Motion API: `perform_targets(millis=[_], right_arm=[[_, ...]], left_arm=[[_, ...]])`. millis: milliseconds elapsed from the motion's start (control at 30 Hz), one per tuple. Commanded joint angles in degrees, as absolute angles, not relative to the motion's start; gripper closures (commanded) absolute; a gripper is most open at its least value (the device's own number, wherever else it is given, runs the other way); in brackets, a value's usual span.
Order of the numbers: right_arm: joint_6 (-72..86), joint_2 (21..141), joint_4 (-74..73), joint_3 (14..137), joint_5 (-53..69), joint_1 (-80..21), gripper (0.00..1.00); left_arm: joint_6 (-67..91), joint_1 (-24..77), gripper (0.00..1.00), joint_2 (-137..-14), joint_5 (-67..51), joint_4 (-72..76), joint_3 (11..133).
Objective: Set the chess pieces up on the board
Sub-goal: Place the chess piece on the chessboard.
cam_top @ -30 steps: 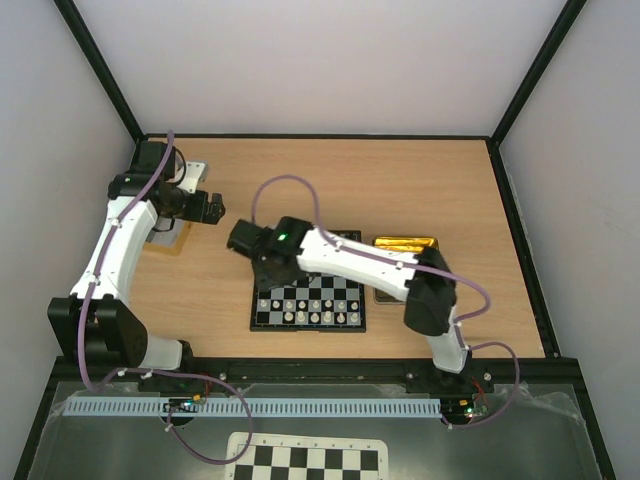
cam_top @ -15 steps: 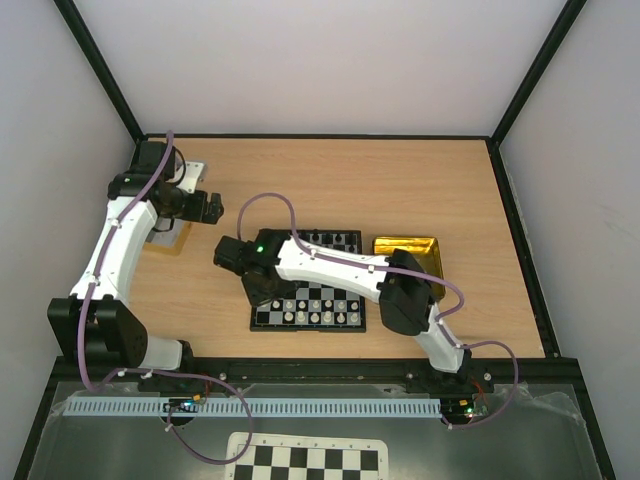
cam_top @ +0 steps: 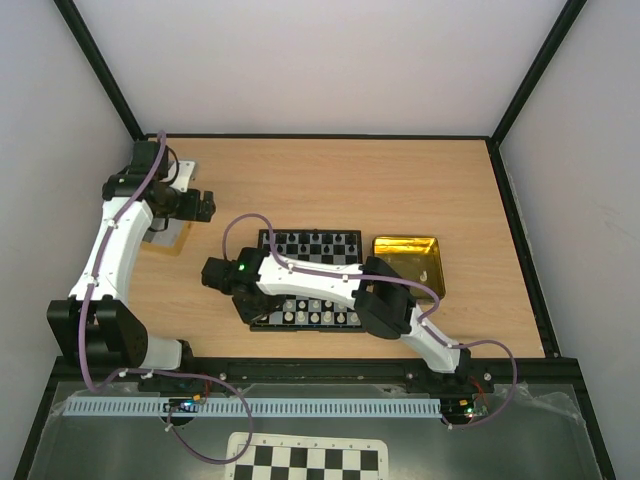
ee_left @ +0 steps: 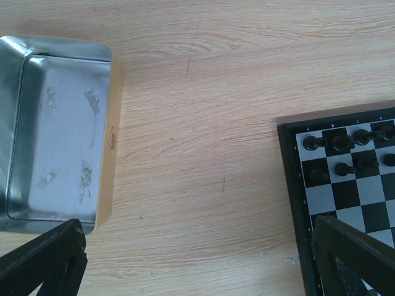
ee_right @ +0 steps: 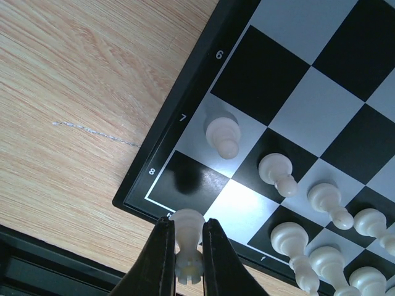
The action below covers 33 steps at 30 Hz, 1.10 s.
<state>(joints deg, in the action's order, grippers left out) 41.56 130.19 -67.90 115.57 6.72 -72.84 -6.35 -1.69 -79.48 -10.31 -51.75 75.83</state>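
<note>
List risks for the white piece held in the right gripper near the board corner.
1. The white piece in the right gripper appears over the board's frame rather than the corner square. If released here, it may land off-square or tip.
2. Opening the fingers could knock the neighbouring pawn, which stands close.

1. The table (ee_left: pixel 203 92) is pale wood, matt, with visible grain and a few fine scratches.
2. The board (ee_right: pixel 194 80) has a smooth black frame, and its squares carry a soft, plastic-looking sheen.
3. The chess pieces (ee_right: pixel 223 137) are cream plastic, smooth and slightly glossy.
4. The black chessmen (ee_left: pixel 336 143) look like smooth dark plastic.
5. The tin (ee_left: pixel 62 135) on the left is dull silver metal, scuffed and smeared inside.
6. The tray (cam_top: pixel 400 258) on the right is shiny gold metal.
7. The right gripper (ee_right: pixel 186 223) has matt black fingers (ee_right: pixel 162 259).
</note>
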Motion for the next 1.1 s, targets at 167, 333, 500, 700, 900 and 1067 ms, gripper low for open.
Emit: perform_targets(millis=[167, 333, 500, 700, 900, 1067], right_arm=[[40.79, 130.71, -68.73, 116.81, 6.49, -73.39, 0.98], [40.65, 131.11, -68.48, 116.75, 6.83, -73.39, 0.98], [40.73, 131.55, -68.05, 116.54, 6.86, -73.39, 0.98], [41.14, 131.66, -67.33, 116.16, 6.78, -73.39, 0.98], [41.31, 131.58, -66.76, 115.57, 7.03, -73.13, 0.98], [41.32, 131.31, -65.91, 114.55, 7.83, -72.8, 0.98]], left_arm=[[-5.84, -2.2, 0.01, -77.9, -10.1, -51.85, 75.77], [-5.84, -2.28, 0.01, -77.72, -10.19, -51.85, 75.54], [-5.84, -2.29, 0.01, -77.81, -10.27, -51.8, 75.58], [-5.87, -2.37, 0.01, -77.7, -10.37, -51.93, 75.45], [-5.89, -2.37, 0.01, -77.65, -10.37, -52.02, 75.41], [-5.92, -2.37, 0.01, -77.7, -10.18, -52.1, 75.39]])
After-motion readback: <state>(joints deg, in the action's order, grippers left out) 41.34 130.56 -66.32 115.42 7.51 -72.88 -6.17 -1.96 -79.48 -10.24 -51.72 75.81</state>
